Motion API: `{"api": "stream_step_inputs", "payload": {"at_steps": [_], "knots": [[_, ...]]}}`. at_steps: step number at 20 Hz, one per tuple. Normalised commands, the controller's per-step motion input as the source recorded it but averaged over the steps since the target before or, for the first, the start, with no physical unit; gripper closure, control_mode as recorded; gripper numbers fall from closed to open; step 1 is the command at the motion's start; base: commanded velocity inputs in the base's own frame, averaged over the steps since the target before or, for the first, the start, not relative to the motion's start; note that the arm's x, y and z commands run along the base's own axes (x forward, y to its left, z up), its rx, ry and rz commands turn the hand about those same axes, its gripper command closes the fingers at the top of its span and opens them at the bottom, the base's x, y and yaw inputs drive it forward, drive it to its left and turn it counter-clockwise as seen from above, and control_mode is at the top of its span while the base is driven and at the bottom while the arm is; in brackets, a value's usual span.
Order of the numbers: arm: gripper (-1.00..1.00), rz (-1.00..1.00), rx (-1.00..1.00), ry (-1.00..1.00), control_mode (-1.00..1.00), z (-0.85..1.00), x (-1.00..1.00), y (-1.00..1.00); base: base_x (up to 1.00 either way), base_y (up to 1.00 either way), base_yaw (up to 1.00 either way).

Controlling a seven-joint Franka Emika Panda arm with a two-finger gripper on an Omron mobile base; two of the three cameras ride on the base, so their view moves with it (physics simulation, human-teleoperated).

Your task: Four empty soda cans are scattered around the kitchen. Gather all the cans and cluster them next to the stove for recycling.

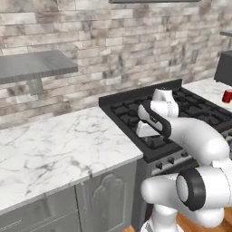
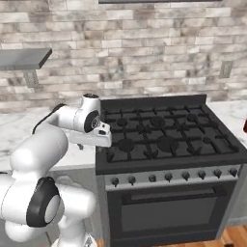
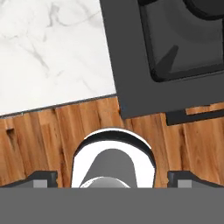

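One red soda can (image 1: 227, 96) stands on the marble counter to the right of the stove (image 1: 181, 113), far from my hand; a red sliver of it (image 2: 245, 126) shows at the right edge of the right base view. The stove (image 2: 164, 135) is a black gas range with grates, knobs and a dark oven door. My gripper (image 1: 146, 130) (image 2: 89, 142) hangs over the stove's front left corner, pointing down. In the hand view the gripper (image 3: 112, 179) is open, its fingertips (image 3: 43, 178) far apart with nothing held, above the stove corner (image 3: 175, 57).
White marble counter (image 1: 54, 145) runs left of the stove, with grey cabinet doors (image 1: 104, 199) below. A grey shelf (image 1: 36, 65) juts from the brick wall at the left. A dark appliance (image 1: 224, 68) stands at the far right. Wooden floor (image 3: 57, 135) lies beneath.
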Motion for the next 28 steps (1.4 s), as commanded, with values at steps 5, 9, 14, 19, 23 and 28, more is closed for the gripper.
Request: {"api": "stream_step_inputs", "payload": {"at_steps": [5,9,14,19,23,28], "knots": [[-1.00,0.00,0.00,0.00,1.00,0.00,0.00,0.00,-0.46,0.30,0.29],[-1.00,0.00,0.00,0.00,1.00,0.00,0.00,0.00,-0.50,0.51,0.10],[-1.00,0.00,0.00,0.00,1.00,0.00,0.00,0.00,-0.44,0.59,0.03],[-1.00,0.00,0.00,0.00,1.00,0.00,0.00,0.00,-0.34,0.57,0.19],[-1.00,0.00,0.00,0.00,1.00,0.00,0.00,0.00,-0.28,0.55,0.31],[-1.00,0.00,0.00,0.00,1.00,0.00,0.00,0.00,-0.30,0.61,0.24]]}}
